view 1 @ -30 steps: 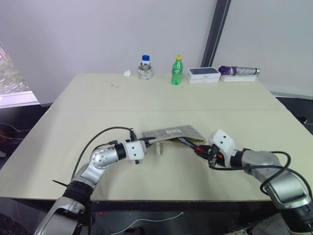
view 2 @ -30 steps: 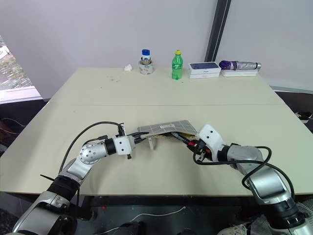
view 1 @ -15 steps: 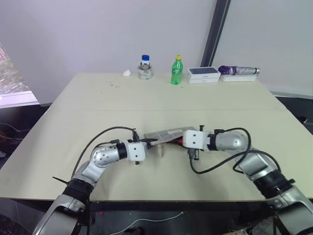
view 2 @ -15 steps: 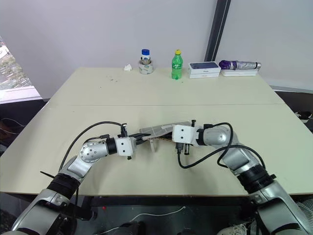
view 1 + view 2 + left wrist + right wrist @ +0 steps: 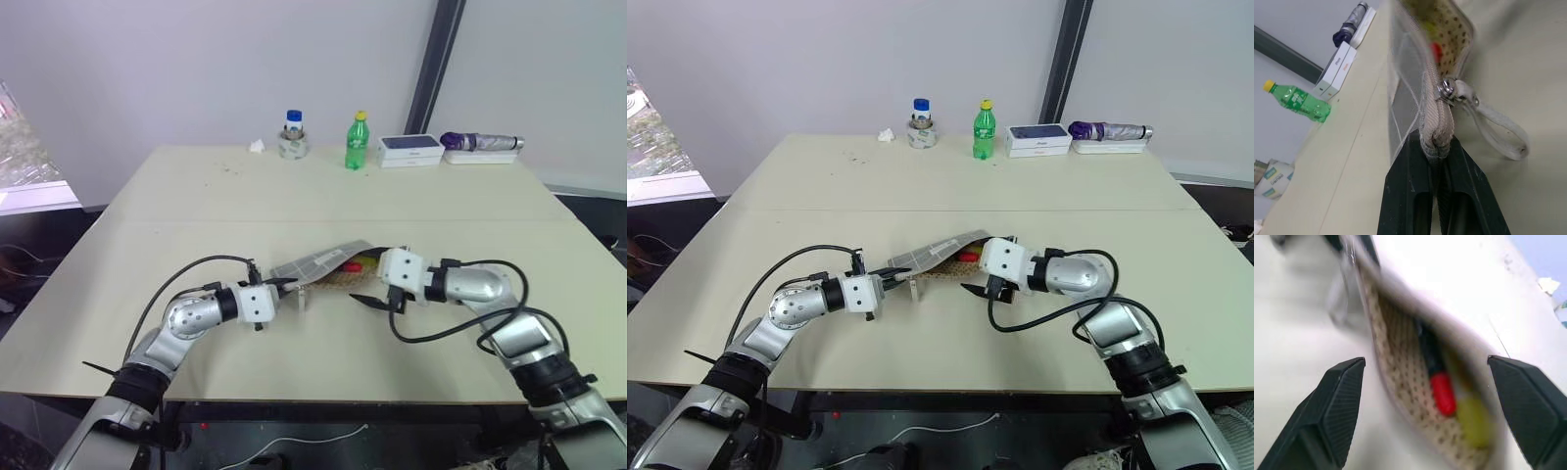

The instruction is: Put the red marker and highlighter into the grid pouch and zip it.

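The grid pouch (image 5: 321,262) lies mid-table with its mouth gaping and its spotted lining (image 5: 1400,382) showing. Inside it rest the red marker (image 5: 1442,391) and, beside it, the yellow highlighter (image 5: 1474,423); both also peek out of the mouth, the red marker (image 5: 351,266) beside the highlighter (image 5: 368,260). My left gripper (image 5: 282,285) is shut on the pouch's zipper end (image 5: 1437,139), just behind the metal zipper pull (image 5: 1447,89) and its strap loop (image 5: 1501,134). My right gripper (image 5: 978,286) stands open just in front of the mouth, with nothing between its fingers (image 5: 1342,401).
Along the table's far edge stand a jar with a blue lid (image 5: 291,137), a green bottle (image 5: 353,143), white boxes (image 5: 409,149) and a purple folded umbrella (image 5: 478,142). A crumpled tissue (image 5: 256,147) lies near the jar.
My right gripper carried the red marker from the pouch's right side into its mouth, opened and drew back a little. The left gripper kept its hold on the pouch.
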Controlling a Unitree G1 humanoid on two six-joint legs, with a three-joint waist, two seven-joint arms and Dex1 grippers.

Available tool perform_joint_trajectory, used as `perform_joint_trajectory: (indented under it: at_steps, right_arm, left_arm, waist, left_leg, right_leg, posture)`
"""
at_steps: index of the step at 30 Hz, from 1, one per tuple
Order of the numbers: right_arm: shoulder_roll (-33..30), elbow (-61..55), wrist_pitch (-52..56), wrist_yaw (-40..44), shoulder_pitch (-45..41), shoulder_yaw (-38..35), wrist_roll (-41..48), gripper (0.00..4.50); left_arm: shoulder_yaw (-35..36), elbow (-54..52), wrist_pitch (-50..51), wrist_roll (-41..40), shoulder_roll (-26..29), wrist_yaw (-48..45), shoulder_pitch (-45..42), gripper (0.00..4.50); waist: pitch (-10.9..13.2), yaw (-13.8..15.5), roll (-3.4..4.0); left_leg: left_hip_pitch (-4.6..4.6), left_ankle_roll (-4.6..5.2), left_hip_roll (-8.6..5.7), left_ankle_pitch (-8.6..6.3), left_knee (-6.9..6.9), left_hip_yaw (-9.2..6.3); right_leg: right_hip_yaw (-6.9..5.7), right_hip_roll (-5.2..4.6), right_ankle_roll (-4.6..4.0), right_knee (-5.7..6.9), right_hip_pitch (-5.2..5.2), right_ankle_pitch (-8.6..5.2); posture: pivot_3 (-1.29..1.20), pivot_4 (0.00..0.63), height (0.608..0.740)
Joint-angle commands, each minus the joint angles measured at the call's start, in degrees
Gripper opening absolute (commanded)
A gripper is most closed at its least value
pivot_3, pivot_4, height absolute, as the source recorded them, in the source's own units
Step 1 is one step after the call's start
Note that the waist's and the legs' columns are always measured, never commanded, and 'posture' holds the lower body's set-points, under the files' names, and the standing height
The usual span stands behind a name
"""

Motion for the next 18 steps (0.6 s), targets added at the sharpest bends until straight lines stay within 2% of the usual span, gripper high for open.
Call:
perform_joint_trajectory:
  at_steps: [1, 5, 10, 13, 15, 18]
  right_arm:
    - [-0.2, -7.3, 7.9, -0.1, 2.9, -5.7, 8.5, 4.28]
    - [1.8, -13.9, 21.2, -2.5, 9.0, -6.8, 17.4, 4.28]
    - [7.8, -15.5, 29.9, -10.3, 13.7, -1.0, 17.0, 4.28]
    - [11.4, -13.5, 30.5, -14.1, 12.8, 0.5, 15.8, 4.28]
    - [16.9, -10.4, 32.4, -18.4, 10.3, -1.7, 17.8, 4.28]
    - [22.6, -5.6, 31.6, -21.1, 5.6, -0.2, 16.4, 4.28]
  left_arm:
    - [1.4, -2.1, 1.4, -1.5, -1.0, 1.2, -1.0, 0.00]
    - [0.1, -1.6, 1.6, -0.1, -1.8, 1.1, -1.5, 0.00]
    - [-1.5, -1.5, 0.9, 1.7, -2.6, 1.2, -2.8, 0.00]
    - [-1.8, -0.9, 0.8, 2.4, -3.0, 1.5, -4.0, 0.00]
    - [-1.8, -0.8, 0.6, 2.4, -3.1, 1.2, -4.6, 0.00]
    - [-1.9, -0.7, 0.4, 2.6, -2.9, 1.0, -5.5, 0.00]
  waist:
    - [0.0, -0.1, 0.00]
    - [0.0, -0.1, 0.00]
    - [0.0, -0.1, 0.00]
    - [0.0, -0.1, 0.00]
    - [0.0, -0.2, 0.00]
    - [0.0, -0.3, 0.00]
  left_leg:
    - [0.00, 0.00, 0.00, 0.00, 0.01, 0.00]
    - [0.01, 0.00, 0.03, 0.00, -0.01, 0.00]
    - [0.01, 0.00, 0.03, 0.00, -0.01, 0.00]
    - [0.01, 0.00, -0.01, 0.00, 0.00, 0.00]
    - [0.02, 0.00, -0.03, 0.00, -0.01, 0.00]
    - [0.01, -0.01, -0.04, 0.00, -0.02, -0.01]
  right_leg:
    - [0.00, 0.00, 0.00, 0.00, 0.00, 0.00]
    - [0.00, 0.00, 0.00, 0.01, 0.00, 0.00]
    - [0.01, 0.00, 0.00, 0.02, -0.02, 0.00]
    - [0.02, 0.00, 0.00, 0.04, -0.04, 0.00]
    - [0.02, 0.01, 0.00, 0.05, -0.04, 0.00]
    - [0.02, 0.02, 0.00, 0.08, -0.08, 0.00]
  posture:
    - [0.00, 0.150, 0.740]
    - [0.00, 0.150, 0.740]
    - [0.00, 0.150, 0.740]
    - [0.00, 0.150, 0.740]
    - [0.00, 0.150, 0.740]
    - [0.00, 0.150, 0.740]
